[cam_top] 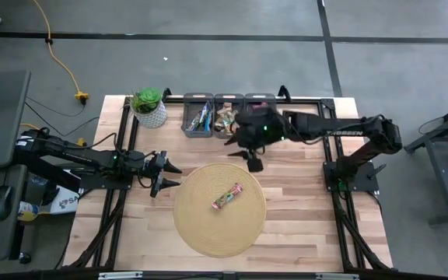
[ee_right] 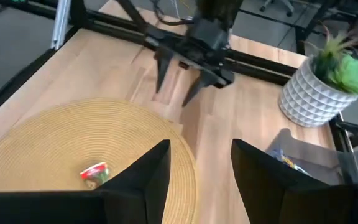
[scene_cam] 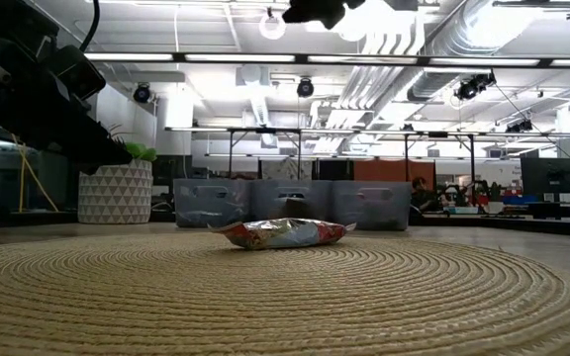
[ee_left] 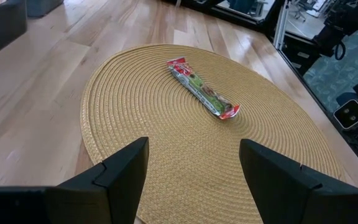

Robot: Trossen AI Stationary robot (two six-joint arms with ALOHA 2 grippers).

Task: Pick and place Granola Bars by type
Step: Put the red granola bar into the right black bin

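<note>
At the table's left edge the left arm reaches in low over the light wooden table (cam_top: pixel 302 225), and its left gripper (cam_top: pixel 164 174) hangs just beside the left rim of the round woven straw mat (cam_top: pixel 201 233). Its two dark fingers (ee_left: pixel 120 177) stand wide apart with nothing between them, pointing across the mat.

Behind that gripper, near the table's far left corner, stands a white faceted pot with a green plant (cam_top: pixel 148 107).

In the middle of the mat lies a single granola bar in a shiny red and green foil wrapper (cam_top: pixel 227 196), flat and set diagonally, well apart from both grippers. In the low view the same bar (scene_cam: pixel 280 232) rests on the weave in front of the bins.

Along the far edge of the table, right of the plant, three small grey plastic bins (cam_top: pixel 229 115) stand side by side and touching. The leftmost holds blue-wrapped bars (cam_top: pixel 201 119), the middle one holds brown and tan bars (cam_top: pixel 225 119); the rightmost is mostly hidden by the right arm, so its contents cannot be told.

The right arm stretches in from the table's right side, and its right gripper (cam_top: pixel 253 159) hangs above the wood between the bins and the mat's far rim. Its fingers (ee_right: pixel 145 180) are parted about halfway and hold nothing.
</note>
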